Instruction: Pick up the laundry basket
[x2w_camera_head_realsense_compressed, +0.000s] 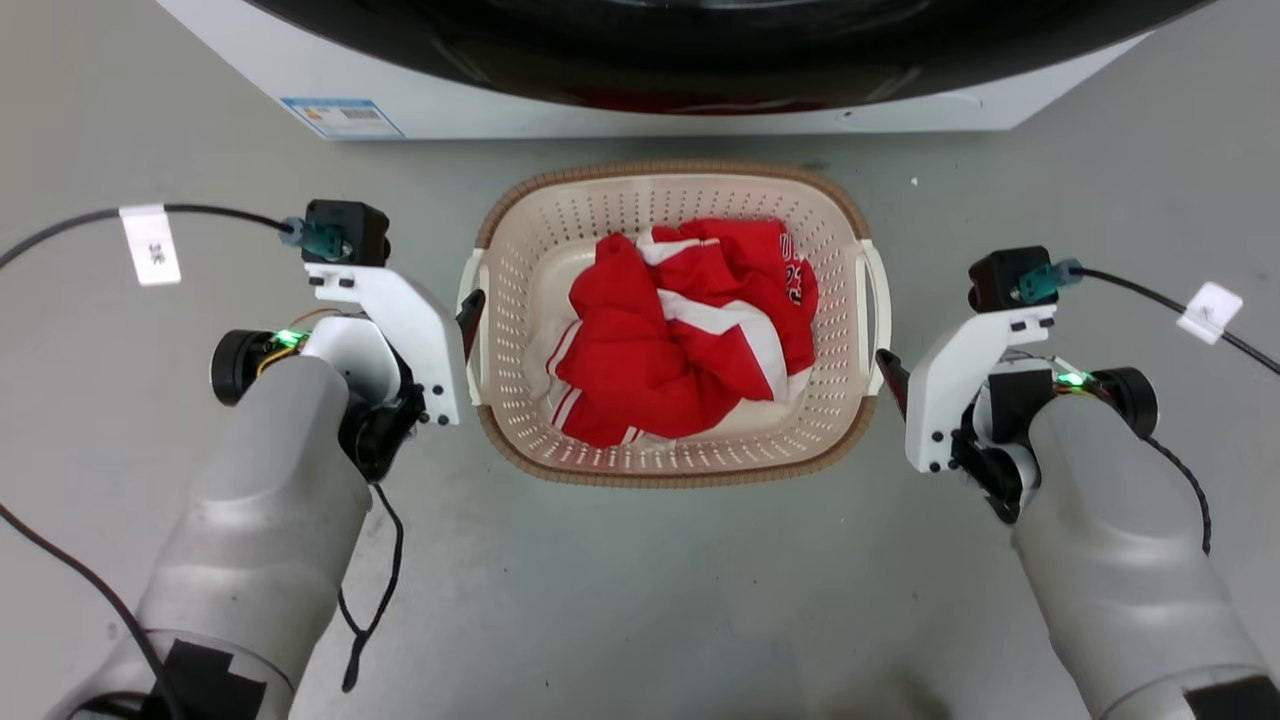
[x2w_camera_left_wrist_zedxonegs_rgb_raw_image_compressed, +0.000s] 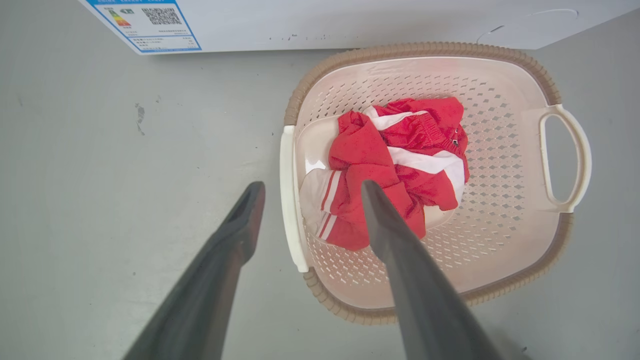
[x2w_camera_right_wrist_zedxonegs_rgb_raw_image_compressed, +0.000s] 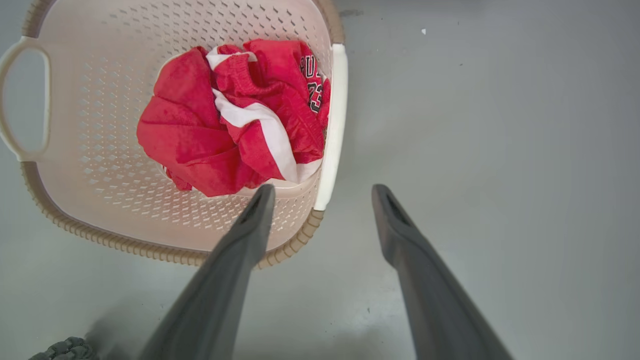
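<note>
Washing machine (x2w_camera_head_realsense_compressed: 600, 120) at the top of the head view, standing on a grey floor (x2w_camera_head_realsense_compressed: 640, 600). The laundry basket (x2w_camera_head_realsense_compressed: 680, 470) sits on the floor just in front of the machine and between the two arms. It holds a crumpled red-and-white garment (x2w_camera_head_realsense_compressed: 680, 340).

Left gripper (x2w_camera_left_wrist_zedxonegs_rgb_raw_image_compressed: 312, 187): fingers spread, one outside the basket's left handle (x2w_camera_left_wrist_zedxonegs_rgb_raw_image_compressed: 287, 200) and one over the basket's interior, gripping nothing. Right gripper (x2w_camera_right_wrist_zedxonegs_rgb_raw_image_compressed: 323, 189): also spread and empty, straddling the near end of the right handle (x2w_camera_right_wrist_zedxonegs_rgb_raw_image_compressed: 334, 125).

Step in hand, as judged: lining up for the grasp, with the basket not yet held. The next move calls for bringing each handle bar fully between the fingers, closing both grippers, then raising both arms evenly so the basket stays level.
</note>
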